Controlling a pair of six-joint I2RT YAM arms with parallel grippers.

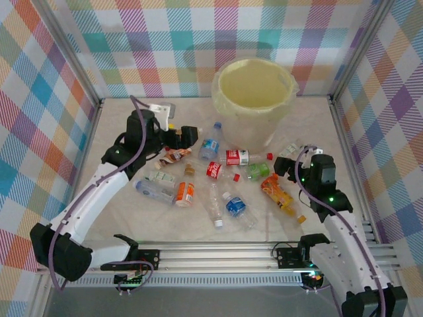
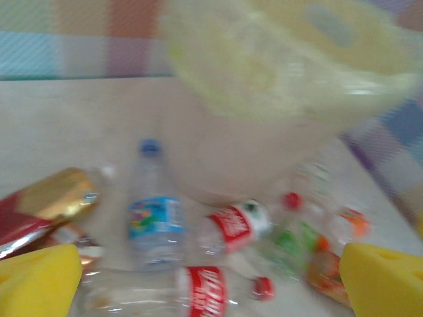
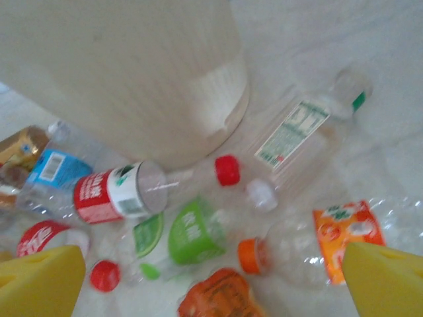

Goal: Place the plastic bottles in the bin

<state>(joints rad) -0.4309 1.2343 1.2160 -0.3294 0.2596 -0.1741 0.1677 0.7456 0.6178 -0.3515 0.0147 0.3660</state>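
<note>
Left jaws and right jaws gape empty; ahead, about twelve crumpled clear bottles (image 1: 236, 157), one round cream bin (image 1: 256, 129).

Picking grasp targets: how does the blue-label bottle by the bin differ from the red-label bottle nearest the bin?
Label: the blue-label bottle has a blue wrap, the red-label bottle a red and white one.
Pose: the blue-label bottle lies lengthways, its blue cap pointing away from the arms; the red-label bottle lies crosswise.
Shared: both are clear plastic, on their sides, outside the bin.
</note>
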